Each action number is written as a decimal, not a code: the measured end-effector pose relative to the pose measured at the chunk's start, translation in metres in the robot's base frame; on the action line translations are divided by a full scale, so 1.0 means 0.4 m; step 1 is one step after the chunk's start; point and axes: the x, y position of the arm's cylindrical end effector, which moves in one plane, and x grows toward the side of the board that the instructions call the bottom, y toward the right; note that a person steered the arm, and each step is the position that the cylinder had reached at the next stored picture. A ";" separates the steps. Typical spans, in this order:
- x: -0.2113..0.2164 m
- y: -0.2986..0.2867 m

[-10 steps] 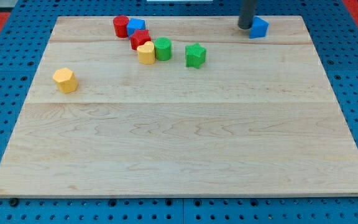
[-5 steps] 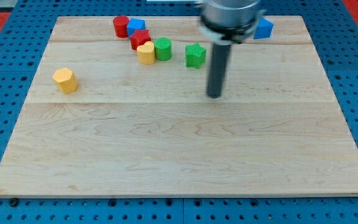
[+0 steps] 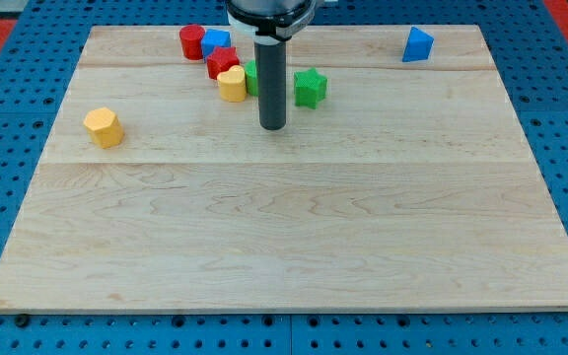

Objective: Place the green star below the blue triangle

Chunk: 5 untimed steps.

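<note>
The green star (image 3: pixel 310 87) lies on the wooden board (image 3: pixel 284 227) near the view's top, centre. The blue triangle (image 3: pixel 417 44) sits at the view's top right, far right of the star. My tip (image 3: pixel 272 126) rests on the board just below and left of the green star, apart from it. The rod rises in front of a green round block (image 3: pixel 251 77), partly hiding it.
A cluster at the view's top left of centre: a red block (image 3: pixel 192 41), a blue block (image 3: pixel 216 41), a red block (image 3: pixel 223 61) and a yellow block (image 3: pixel 232 85). A yellow hexagon block (image 3: pixel 104 126) lies alone at the view's left.
My tip moved from beside the blue triangle down and left across the board, and now stands left of and below the green star. Only the blue triangle has moved, slightly right.
</note>
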 end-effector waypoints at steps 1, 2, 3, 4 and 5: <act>-0.056 -0.019; -0.075 0.040; -0.106 0.131; -0.152 0.065; -0.173 0.046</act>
